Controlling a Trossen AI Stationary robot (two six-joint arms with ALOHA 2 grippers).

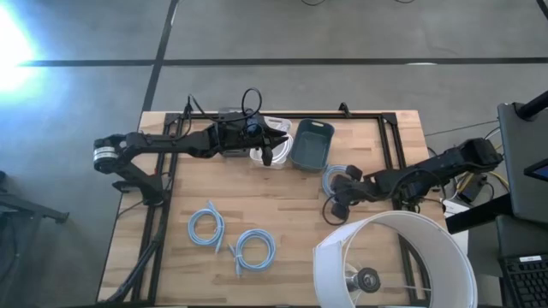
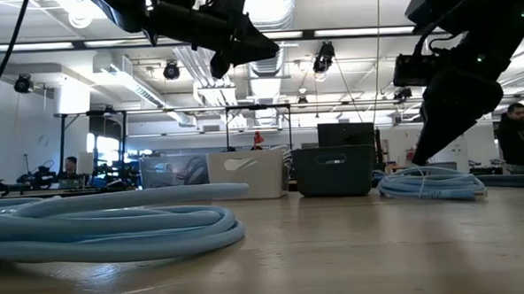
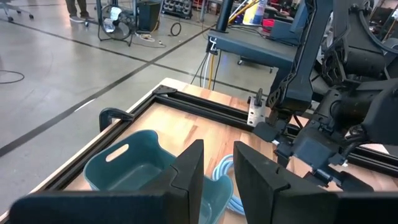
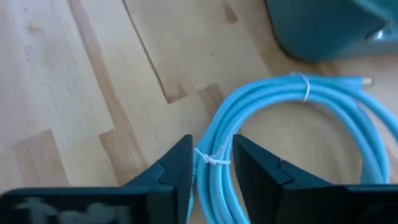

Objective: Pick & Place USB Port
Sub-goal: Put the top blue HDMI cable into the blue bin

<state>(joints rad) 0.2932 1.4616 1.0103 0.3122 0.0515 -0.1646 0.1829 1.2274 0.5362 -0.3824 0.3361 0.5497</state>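
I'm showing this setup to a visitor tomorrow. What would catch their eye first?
Probably the big white lampshade at the table's near right corner, then the light blue cable coils: two toward the front left, and a third beside the teal bin, with the right claw straddling its strands. The left claw hangs open above the white bin at the back edge.
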